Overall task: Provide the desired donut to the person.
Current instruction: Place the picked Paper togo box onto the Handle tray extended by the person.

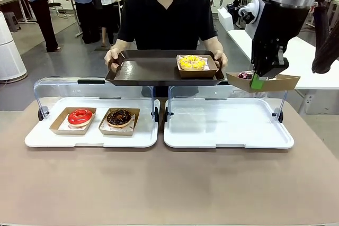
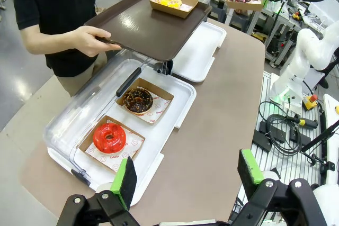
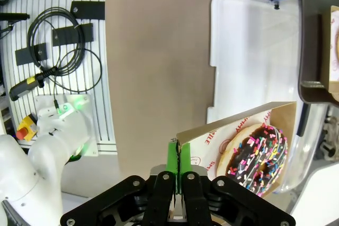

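The person point(image 1: 167, 11) in a black T-shirt stands at the far side, holding a brown serving tray point(image 1: 148, 70) in both hands. On its right end sits a yellow-iced donut point(image 1: 192, 62) in a cardboard boat. Just right of that tray and level with it, my right gripper point(image 1: 258, 81) is shut on the rim of another cardboard boat point(image 1: 280, 82), which holds a chocolate donut with coloured sprinkles point(image 3: 259, 157). My left gripper point(image 2: 188, 175) hangs open above the table's near side, with nothing between its green pads point(image 2: 124, 181).
A white display tray point(image 1: 90, 138) on the left holds a red-glazed donut point(image 1: 80, 116) and a chocolate donut point(image 1: 119, 117) in cardboard boats. Another white tray point(image 1: 228, 125) lies beside it, below the carried boat. Both clear lids point(image 1: 58, 86) stand raised behind the trays.
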Tool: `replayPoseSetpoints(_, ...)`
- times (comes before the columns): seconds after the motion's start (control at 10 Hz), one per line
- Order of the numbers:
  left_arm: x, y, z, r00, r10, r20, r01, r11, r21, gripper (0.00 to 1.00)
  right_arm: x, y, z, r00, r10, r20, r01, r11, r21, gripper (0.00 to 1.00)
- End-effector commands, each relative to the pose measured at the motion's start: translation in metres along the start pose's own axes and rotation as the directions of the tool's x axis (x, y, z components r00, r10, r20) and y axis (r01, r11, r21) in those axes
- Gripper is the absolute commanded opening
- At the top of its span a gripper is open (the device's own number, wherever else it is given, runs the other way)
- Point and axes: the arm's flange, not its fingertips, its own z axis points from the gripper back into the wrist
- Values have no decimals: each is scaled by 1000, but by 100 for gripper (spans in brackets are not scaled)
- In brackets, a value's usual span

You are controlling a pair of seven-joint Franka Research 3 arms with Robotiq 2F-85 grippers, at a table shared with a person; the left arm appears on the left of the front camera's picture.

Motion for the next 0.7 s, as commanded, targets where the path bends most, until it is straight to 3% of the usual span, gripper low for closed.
replayPoseSetpoints(0.0,-1,-1,2,1000,-10,-3,10,1000,-6,100,0,3,-1,1000,-5,-8,5,1000,-2,0)
replayPoseSetpoints(0.5,-1,-1,2,1000,-10,-3,10,1000,-6,100,0,0,0,1000,0,0,0,1000,0,1)
replayPoseSetpoints(0.6,-1,-1,2,1000,-10,-3,10,1000,-6,100,28,2,20,1000,2,-14,-3,999,-47,1)
